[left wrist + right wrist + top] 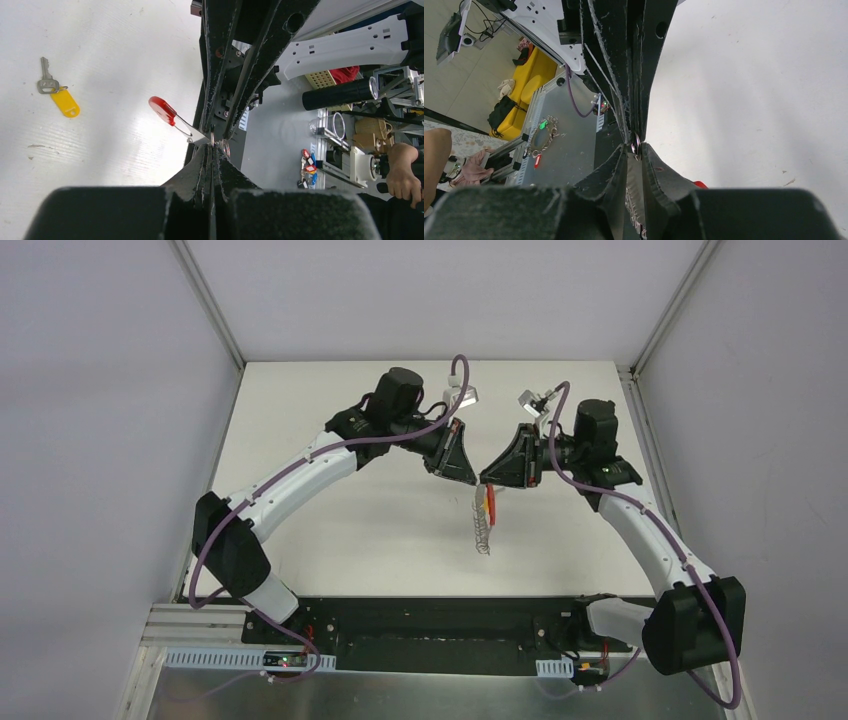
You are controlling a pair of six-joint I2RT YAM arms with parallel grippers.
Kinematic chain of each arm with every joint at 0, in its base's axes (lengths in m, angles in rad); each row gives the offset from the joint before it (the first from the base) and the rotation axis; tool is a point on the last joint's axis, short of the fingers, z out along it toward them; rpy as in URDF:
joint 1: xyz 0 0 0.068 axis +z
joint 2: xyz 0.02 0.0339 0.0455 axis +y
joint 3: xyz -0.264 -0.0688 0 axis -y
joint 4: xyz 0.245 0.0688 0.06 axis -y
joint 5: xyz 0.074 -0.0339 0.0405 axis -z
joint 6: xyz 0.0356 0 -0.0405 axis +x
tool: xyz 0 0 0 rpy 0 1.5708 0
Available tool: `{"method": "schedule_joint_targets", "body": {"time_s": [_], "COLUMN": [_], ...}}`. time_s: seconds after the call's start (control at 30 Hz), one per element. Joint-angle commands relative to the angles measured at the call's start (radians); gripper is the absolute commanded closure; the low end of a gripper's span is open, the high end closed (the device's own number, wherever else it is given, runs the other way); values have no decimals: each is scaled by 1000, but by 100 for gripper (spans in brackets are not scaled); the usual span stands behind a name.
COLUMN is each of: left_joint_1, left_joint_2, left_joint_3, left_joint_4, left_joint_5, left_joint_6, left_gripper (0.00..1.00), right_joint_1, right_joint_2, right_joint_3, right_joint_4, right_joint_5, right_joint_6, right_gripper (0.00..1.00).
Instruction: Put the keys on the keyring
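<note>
The keyring (484, 518), a red band plus a silvery beaded chain, hangs between my two grippers above the middle of the table. My left gripper (467, 477) is shut on its thin metal ring (214, 143). A red tab (161, 109) with a silver piece sticks out to the left of the fingertips. My right gripper (489, 479) meets it tip to tip. In the right wrist view it (635, 146) is closing on the ring and chain, with a bit of red (698, 184) below. The key (56, 92), silver with a yellow head, lies flat on the table, apart from both grippers.
The white table (330, 530) is walled at the back and both sides. A black base strip (430, 625) runs along its near edge. Beyond that edge is a metal shelf with other key bundles (308, 167) (543, 137), and a person's hand (402, 175) shows far off.
</note>
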Motion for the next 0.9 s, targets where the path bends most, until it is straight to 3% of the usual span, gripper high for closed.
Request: {"method": "schedule_joint_targets", "body": {"time_s": [0.0,0.17,0.37,0.47,0.5,0.7,0.87], "left_joint_1": [1,1,2,7,9,16,17], "left_joint_2": [0,-2,-5,-9,-11,-35,-59], "left_joint_3": [7,3,-8,-12,-13,71,125], "left_joint_4": [54,57,67,57,48,-138,-242], "left_joint_5": [26,28,28,16,7,-89,-140], "left_joint_6": [-13,-13,-9,18,36,273,457], "left_gripper": [100,100,100,100,100,78,69], "right_joint_1": [11,12,14,14,14,66,134], "right_joint_2": [-24,-21,-19,-21,-21,20,57], "right_joint_3": [-21,-32,-24,-3,15,220,333], "right_joint_4": [74,84,88,70,29,-500,-687], "right_joint_5": [-35,-28,-20,-4,6,153,278], "right_joint_6": [10,10,21,13,-17,-412,-575], "right_gripper": [81,82,98,100,100,100,100]}}
